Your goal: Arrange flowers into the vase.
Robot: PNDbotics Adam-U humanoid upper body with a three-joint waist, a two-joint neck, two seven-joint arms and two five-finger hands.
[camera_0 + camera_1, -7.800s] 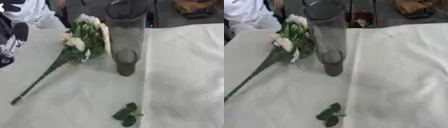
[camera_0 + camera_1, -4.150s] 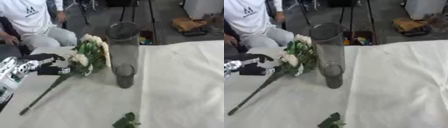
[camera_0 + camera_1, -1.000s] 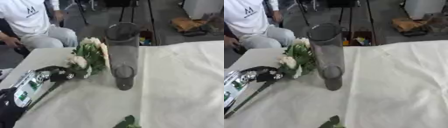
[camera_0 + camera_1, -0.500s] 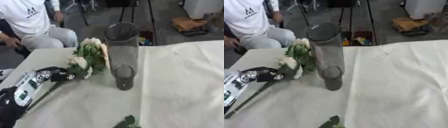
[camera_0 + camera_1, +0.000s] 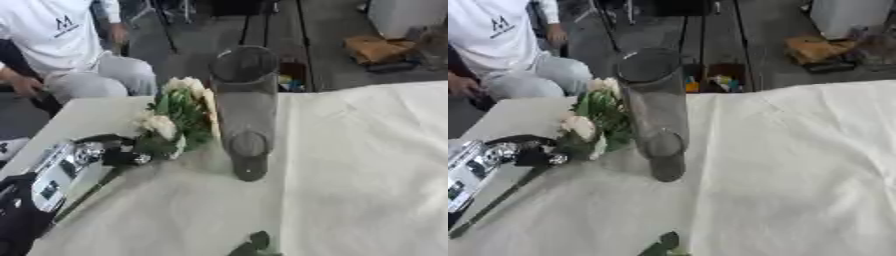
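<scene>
A tall clear glass vase (image 5: 245, 112) stands upright in the middle of the white tablecloth. Just left of it a bunch of cream flowers (image 5: 179, 117) with green leaves lies on the cloth, its blooms close against the vase's side. The long dark stem (image 5: 492, 207) runs down toward the lower left. My left hand (image 5: 118, 151) comes in from the lower left and sits on the stem right below the blooms, black fingers curled round it. My right hand shows in neither view.
A loose green leaf sprig (image 5: 254, 244) lies near the front edge below the vase. The tablecloth (image 5: 367, 170) spreads wide to the right. A seated person (image 5: 61, 45) is beyond the table's far left corner, and boxes (image 5: 376, 50) sit on the floor behind.
My left hand has edged slightly right along the stem toward the blooms over the last second. The flowers still lie on the cloth and the vase has not moved.
</scene>
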